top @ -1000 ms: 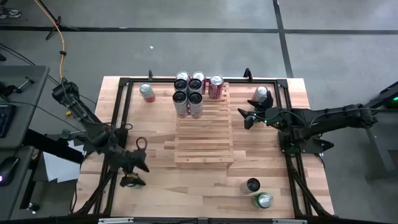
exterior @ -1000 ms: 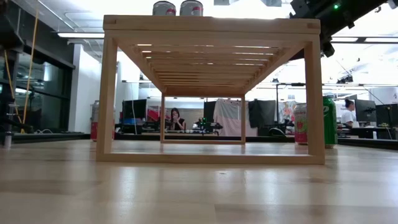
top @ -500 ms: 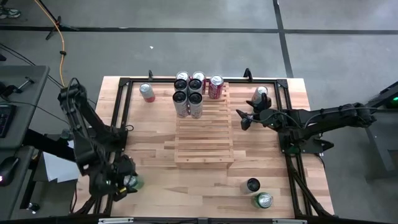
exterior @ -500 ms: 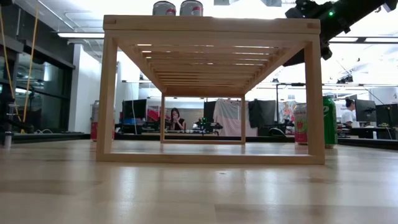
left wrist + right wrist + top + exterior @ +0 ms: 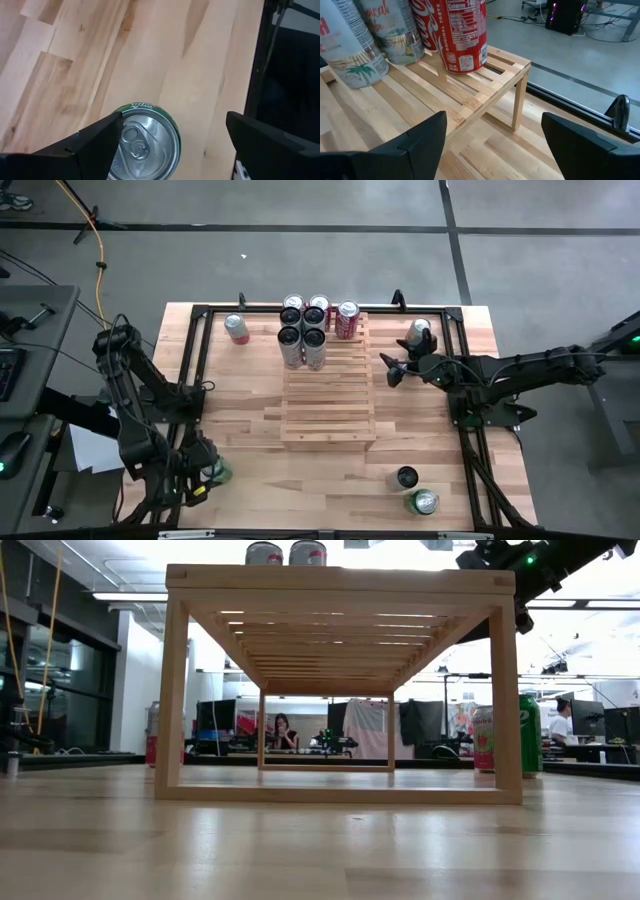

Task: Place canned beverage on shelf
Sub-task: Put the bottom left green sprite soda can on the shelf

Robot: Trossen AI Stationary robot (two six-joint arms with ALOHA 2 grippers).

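Left gripper (image 5: 170, 145): jaws apart, poised over an upright green aluminium can (image 5: 145, 142) with a silver pull-tab top; 1 finger overlaps the can's edge in the wrist view, contact cannot be confirmed. From above, this can (image 5: 213, 473) sits at the near left corner of the butcher-block tabletop (image 5: 250, 440), mostly covered by the arm.

Right gripper (image 5: 392, 369): jaws apart, empty, hovering just off the right side of the rectangular light-wood slatted shelf (image 5: 330, 395). Its wrist view looks onto the shelf's far corner, where a red cola can (image 5: 465, 32) stands on the slats.

Shelf at table centre. Its far end carries a cluster of 6 cans (image 5: 303, 330) plus the red can (image 5: 347, 320) at their right. Near end bare slats.

Off the shelf: 1 pink-red can (image 5: 236, 329) far left; 1 silver-topped can (image 5: 420, 332) far right, behind the right gripper; 1 dark can (image 5: 406, 478) and 1 green can (image 5: 424, 502) near right.
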